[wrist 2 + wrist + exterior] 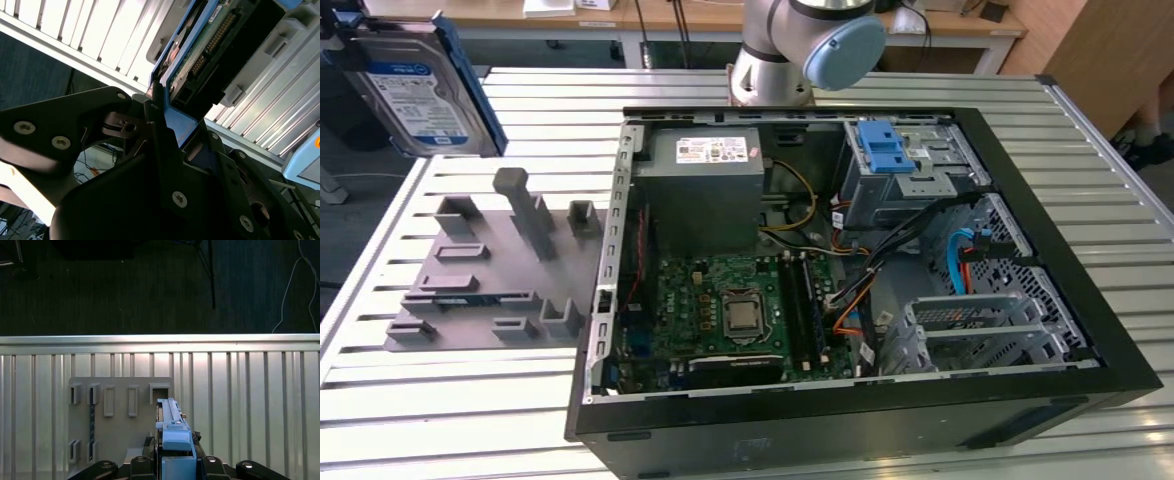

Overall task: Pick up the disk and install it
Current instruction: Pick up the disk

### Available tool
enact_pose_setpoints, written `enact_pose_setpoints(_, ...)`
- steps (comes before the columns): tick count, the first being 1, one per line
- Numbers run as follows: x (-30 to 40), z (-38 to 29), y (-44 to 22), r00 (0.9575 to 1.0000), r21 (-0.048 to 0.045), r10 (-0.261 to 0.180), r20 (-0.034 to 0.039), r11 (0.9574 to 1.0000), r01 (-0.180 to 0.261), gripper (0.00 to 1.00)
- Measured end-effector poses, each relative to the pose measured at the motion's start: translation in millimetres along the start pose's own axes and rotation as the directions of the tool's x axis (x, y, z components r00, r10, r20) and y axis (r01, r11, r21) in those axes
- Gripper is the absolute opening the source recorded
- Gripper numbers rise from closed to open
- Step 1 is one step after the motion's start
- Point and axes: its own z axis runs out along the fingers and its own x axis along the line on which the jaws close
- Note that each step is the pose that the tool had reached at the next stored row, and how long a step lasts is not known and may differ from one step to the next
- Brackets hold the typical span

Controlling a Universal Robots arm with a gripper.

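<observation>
my fingers (160,135) are clamped on the blue rail (176,125) of the disk (420,85), held in the air near the grey slotted holder (494,260), well apart from the open computer case (854,420). with so narrow a grip, i judge it could tilt, slip, or snag the cables (907,240).

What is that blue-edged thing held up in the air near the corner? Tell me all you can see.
It is the disk, a flat silver-grey metal hard drive with a white-and-blue label and blue plastic rails along its edges. It hangs in the air, off the grey holder, clamped by one rail in the gripper. The second wrist view shows its green circuit board and connector.
</observation>
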Motion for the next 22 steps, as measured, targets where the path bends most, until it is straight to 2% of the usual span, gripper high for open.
enact_pose_setpoints(22, -1.3, -16.1, 0.3, 1.0, 0.0, 0.0, 0.0, 1.0, 0.0, 0.36)
